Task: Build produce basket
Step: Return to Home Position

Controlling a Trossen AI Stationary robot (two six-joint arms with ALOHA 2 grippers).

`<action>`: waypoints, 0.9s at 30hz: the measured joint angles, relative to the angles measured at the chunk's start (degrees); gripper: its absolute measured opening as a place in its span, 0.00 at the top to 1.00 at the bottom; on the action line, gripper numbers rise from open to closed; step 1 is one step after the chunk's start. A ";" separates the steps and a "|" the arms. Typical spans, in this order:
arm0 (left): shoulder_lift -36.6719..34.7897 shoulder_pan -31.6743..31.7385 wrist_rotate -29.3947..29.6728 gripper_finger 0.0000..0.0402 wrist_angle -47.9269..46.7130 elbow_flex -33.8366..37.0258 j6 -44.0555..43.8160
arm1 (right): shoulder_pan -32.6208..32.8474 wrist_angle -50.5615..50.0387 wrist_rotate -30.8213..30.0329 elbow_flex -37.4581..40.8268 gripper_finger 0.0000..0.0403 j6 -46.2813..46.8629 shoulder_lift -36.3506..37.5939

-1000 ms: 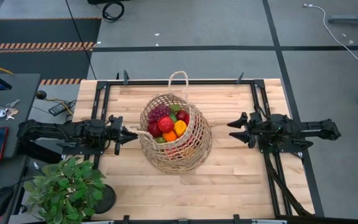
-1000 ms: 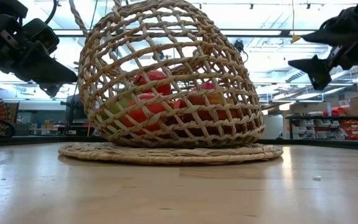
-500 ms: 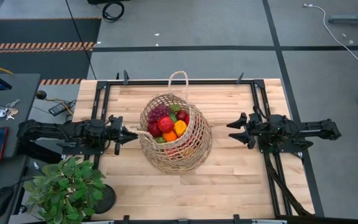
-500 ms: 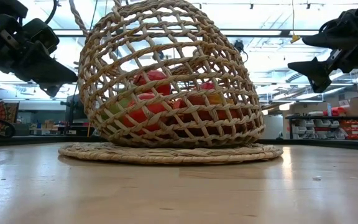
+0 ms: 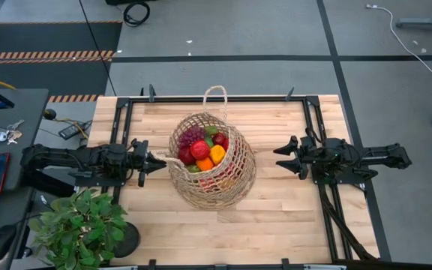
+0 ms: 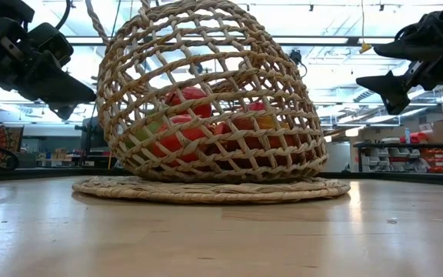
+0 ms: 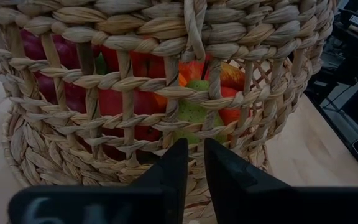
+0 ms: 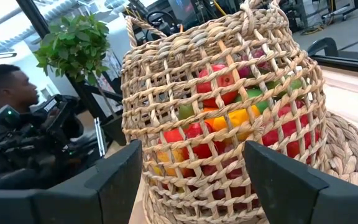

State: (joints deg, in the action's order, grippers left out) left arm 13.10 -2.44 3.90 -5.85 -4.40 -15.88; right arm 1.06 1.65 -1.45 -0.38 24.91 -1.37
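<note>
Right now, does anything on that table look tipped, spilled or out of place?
The large tan wicker basket leans sideways on its round woven mat, its mouth tilted rather than level. The small toy fruits and vegetables are all inside; none lies on the wooden table.

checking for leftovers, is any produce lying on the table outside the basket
No, the high view shows all the produce inside the basket, none on the table.

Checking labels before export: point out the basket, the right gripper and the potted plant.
basket (image 5: 235, 178): high view, on its woven side wall.
right gripper (image 5: 279, 159): high view, midway between the tips of its open fingers.
potted plant (image 5: 77, 225): high view, on the leaves near its middle.
</note>
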 joint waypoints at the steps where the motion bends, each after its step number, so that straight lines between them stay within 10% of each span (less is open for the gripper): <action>1: 0.00 -0.01 0.00 0.85 -0.02 0.00 0.00 | 0.00 0.00 0.00 0.00 0.29 0.00 0.00; 27: 0.00 -0.02 -0.01 0.84 -0.01 0.00 0.00 | 0.00 0.00 0.01 -0.04 0.29 0.00 -0.01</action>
State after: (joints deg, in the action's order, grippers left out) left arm 13.10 -2.46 3.89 -5.86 -4.40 -15.88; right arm 1.06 1.65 -1.44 -0.43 24.91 -1.37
